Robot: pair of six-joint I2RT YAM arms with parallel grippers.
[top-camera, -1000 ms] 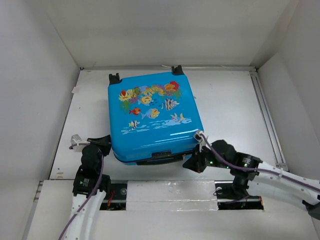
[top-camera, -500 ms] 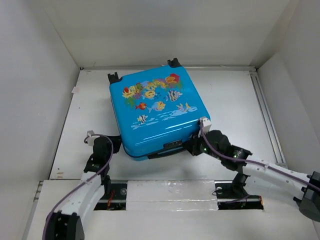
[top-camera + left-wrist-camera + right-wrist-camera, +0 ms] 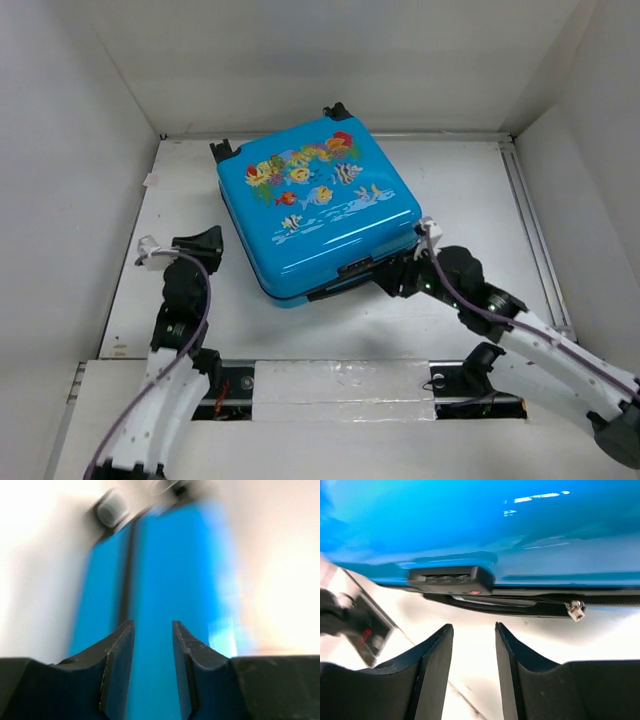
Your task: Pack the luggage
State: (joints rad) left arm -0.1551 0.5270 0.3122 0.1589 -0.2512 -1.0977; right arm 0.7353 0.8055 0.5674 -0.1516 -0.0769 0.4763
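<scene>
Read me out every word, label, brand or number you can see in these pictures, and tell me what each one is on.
No text can be read in any view.
luggage: the top face carries only a fish-and-coral picture, no lettering.
lock block on the luggage's edge: any dial markings are too blurred to read.
Left wrist view: blurred, nothing legible.

Robotics lab test cell. White surface [image 3: 470, 190] boxed by plain white panels [image 3: 330, 60] at top, left and right of frame. Metal rail [image 3: 533, 235] along right edge. Taped seam [image 3: 340, 381] at bottom, beside cabled left arm [image 3: 160, 400] and right arm [image 3: 545, 345].
</scene>
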